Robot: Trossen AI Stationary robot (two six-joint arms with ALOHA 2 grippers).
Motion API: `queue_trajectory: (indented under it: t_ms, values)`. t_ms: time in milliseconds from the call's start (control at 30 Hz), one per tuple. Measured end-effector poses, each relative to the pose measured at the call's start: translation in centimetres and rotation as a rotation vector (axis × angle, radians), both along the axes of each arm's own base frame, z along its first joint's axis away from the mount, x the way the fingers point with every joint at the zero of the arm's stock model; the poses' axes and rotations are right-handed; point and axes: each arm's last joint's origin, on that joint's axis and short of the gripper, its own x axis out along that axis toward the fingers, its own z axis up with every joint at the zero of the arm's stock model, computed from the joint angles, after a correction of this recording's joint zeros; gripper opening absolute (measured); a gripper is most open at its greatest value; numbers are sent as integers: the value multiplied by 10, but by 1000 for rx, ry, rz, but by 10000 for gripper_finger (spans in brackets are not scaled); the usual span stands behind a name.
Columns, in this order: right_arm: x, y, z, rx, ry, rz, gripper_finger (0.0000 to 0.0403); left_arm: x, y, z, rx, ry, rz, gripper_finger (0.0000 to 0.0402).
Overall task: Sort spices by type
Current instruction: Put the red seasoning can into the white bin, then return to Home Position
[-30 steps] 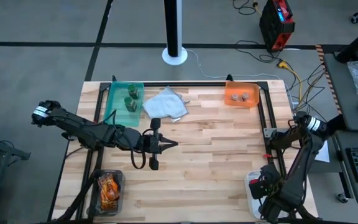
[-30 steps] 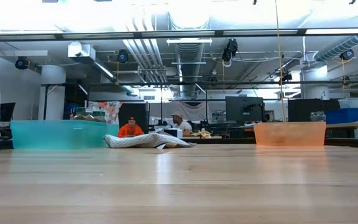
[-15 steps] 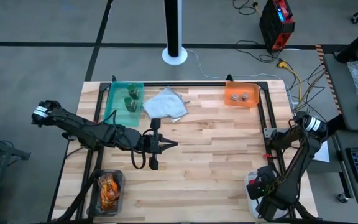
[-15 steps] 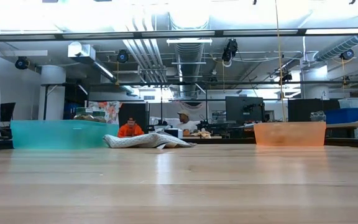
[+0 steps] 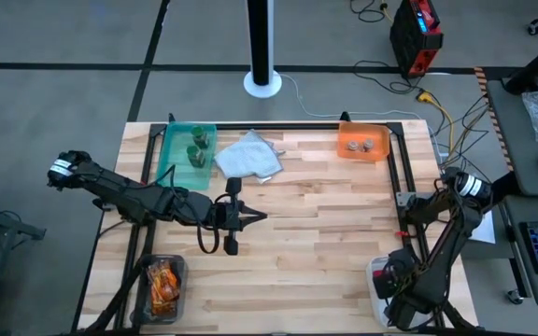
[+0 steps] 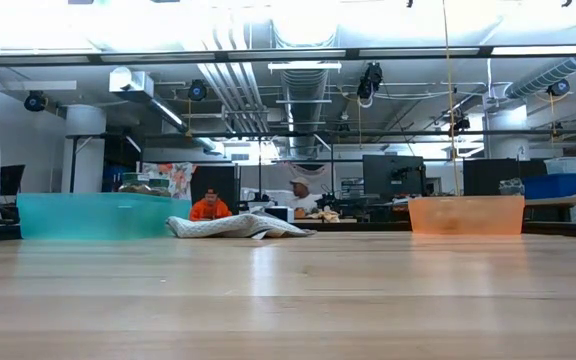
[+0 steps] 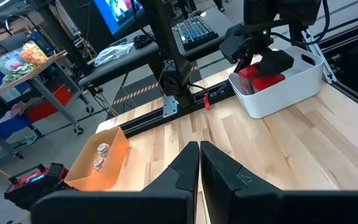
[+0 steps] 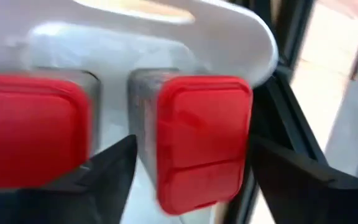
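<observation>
At the near right corner of the table, white tray [image 7: 291, 81] — holds two red boxy containers [image 8: 201, 140]; the right gripper [image 8: 188, 171] hangs directly over them, fingers spread to either side of one container, not touching it as far as the wrist view shows. Across the last second this arm has shifted only slightly above the tray, which reads as a release just made or a withdrawal beginning.

Teal tray [image 5: 187, 149], far left: green-capped jars [image 5: 197, 142] inside.
Orange tray [image 5: 362, 145], far right: two tiny grey round jars [image 7: 99, 155].
Near left container: orange-brown shiny packets [image 5: 162, 280].
Pale grey cloth [image 5: 248, 157]: lies between the teal and orange trays.
Left gripper [image 5: 250, 217] — over mid-table, fingers pressed together, empty, unmoved.

No spice lies loose on the wood; each type appears grouped, so the sort looks essentially finished.
</observation>
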Motion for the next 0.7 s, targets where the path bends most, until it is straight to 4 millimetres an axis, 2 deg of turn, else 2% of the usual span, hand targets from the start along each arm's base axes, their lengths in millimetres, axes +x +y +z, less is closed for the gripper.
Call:
queue_trajectory:
  t_ms: [133, 333, 567, 700]
  values:
    - [-1, -1, 3, 16, 25, -30, 324, 0, 0, 0, -4, 0, 1, 0]
    - [1, 2, 15, 30, 15, -33, 311, 0, 0, 0, -5, 0, 1, 0]
    - [7, 6, 53, 23, 9, -58, 281, 0, 0, 0, -10, -1, 2, 0]
    - [12, 6, 77, -24, -138, -20, 264, 0, 0, 0, -18, 1, 4, 0]
